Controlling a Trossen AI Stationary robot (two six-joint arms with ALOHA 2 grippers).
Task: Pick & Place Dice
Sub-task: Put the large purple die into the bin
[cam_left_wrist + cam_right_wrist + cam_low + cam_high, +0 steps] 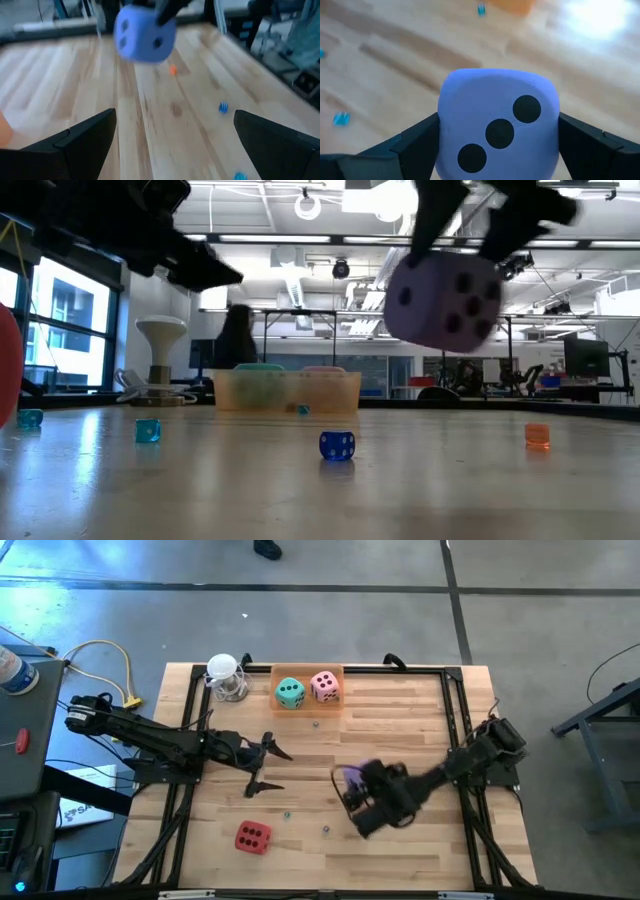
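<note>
The right gripper (498, 137) squeezes the purple die (498, 125) between its fingers, up off the table, so next it should carry it to the orange tray (345, 673) ahead and let go.

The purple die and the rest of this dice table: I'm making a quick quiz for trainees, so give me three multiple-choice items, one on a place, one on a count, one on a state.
1. Where is the red die?
A. In the tray
B. On the table near its front left part
C. In the left gripper

2. How many big dice lie in the tray?
A. One
B. Two
C. Four

3. What is the state of the purple die?
A. Held off the table by the right gripper
B. Lying in the tray
C. Resting against the red die

Answers: 1 B, the high view shows it alone on the wood. 2 B, the green die and pink die sit inside. 3 A, the low view shows it above the tabletop between the fingers.
</note>
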